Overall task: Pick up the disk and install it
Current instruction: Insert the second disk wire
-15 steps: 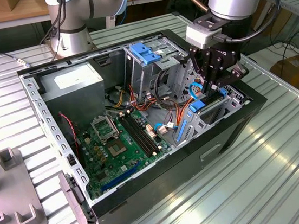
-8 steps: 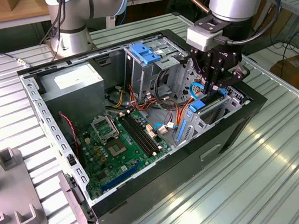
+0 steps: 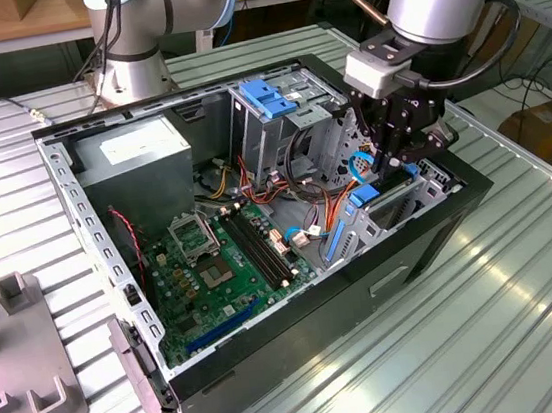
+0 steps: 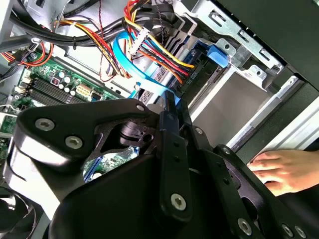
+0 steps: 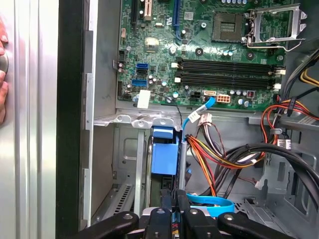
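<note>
1. Because the drive bay sits at the front corner of the computer case, the gripper hangs straight over that corner in the exterior view, fingers pointing down into it. The disk shows as a bit of blue frame right at the fingertips, standing on edge so it can slide into the slot. Its metal body is hidden by the bay walls and the gripper itself.

2. In the second wrist view the gripper has its fingers drawn almost together, with a sliver of blue at the tips. I judge it to be pinching the disk's frame, though the contact itself is covered by the black linkages. Just beyond the tips lies a bundle of coloured cables and a flat blue cable. A person's hand rests on the metal table beyond the case, off to one side of the gripper.

3. In the first wrist view the disk runs straight ahead from the narrow gripper, edge-on in its metal slot, apparently most of the way in. Its label cannot be seen. Farther ahead lies the green circuit board. Whether the frame has latched is not clear, since the slot's depth is in shadow.
</note>
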Tool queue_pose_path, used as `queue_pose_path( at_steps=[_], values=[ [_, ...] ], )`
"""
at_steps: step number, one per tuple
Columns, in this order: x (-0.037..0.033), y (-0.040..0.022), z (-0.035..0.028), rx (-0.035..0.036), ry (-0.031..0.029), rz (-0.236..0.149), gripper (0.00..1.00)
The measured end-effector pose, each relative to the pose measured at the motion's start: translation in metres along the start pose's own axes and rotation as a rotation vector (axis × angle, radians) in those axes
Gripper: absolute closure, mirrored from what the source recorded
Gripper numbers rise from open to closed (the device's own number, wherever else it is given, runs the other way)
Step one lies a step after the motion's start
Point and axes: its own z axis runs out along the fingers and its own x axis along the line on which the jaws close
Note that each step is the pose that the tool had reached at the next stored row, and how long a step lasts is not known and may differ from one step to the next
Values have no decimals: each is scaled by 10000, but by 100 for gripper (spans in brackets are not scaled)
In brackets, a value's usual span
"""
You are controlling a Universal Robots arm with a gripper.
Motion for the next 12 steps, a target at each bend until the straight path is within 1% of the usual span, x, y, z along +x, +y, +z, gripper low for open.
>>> queue_pose_path(
  at_steps=[11, 12],
  values=[
    [4, 6, 64, 1, -11, 1, 84],
    [4, 7, 77, 0, -11, 1, 84]
  ],
)
